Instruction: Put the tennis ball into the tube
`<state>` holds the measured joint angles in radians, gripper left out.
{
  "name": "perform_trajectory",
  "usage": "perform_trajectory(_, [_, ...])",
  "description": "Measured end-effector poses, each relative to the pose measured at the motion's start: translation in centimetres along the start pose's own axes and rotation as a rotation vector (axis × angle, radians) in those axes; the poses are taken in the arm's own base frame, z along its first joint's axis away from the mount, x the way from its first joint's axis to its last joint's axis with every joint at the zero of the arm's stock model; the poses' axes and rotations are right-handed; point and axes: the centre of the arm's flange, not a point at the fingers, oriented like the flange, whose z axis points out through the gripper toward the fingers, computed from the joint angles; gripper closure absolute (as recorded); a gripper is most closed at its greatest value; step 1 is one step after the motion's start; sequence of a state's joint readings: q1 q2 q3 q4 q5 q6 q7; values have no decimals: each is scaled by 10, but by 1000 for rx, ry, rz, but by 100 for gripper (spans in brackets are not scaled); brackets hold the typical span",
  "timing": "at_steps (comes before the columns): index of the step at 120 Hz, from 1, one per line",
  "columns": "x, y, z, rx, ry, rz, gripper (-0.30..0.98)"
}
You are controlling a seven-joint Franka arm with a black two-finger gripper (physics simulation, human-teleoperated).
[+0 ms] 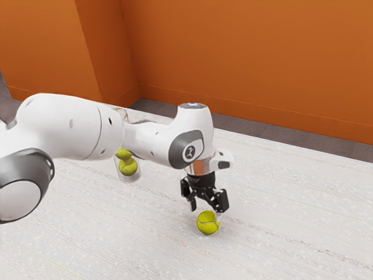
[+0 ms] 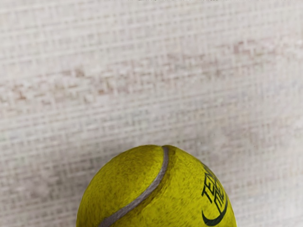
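Now, the tennis ball (image 1: 206,224) is lying on the surface (image 1: 280,233), the end effector (image 1: 206,213) hanging released just above, fingers standing apart. Toward the exterior view's left, the clear tube (image 1: 134,177) is holding yellow balls (image 1: 127,167), the arm (image 1: 81,127) partly hiding it.

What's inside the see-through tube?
Inside the clear round tube are two yellow-green tennis balls, one above the other. The white robot arm hides part of the tube above them, so I can't tell what's there.
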<state>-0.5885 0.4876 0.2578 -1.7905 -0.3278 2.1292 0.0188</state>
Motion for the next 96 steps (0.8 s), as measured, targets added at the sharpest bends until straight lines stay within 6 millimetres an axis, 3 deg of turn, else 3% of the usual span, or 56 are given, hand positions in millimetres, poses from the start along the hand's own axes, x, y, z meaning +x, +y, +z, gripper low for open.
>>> perform_trajectory(20, [3, -2, 18, -3, -2, -20, 0])
perform_trajectory(72, [0, -1, 41, 4, -18, -36, 0])
perform_trajectory(96, [0, 2, 40, 11, -15, -28, 16])
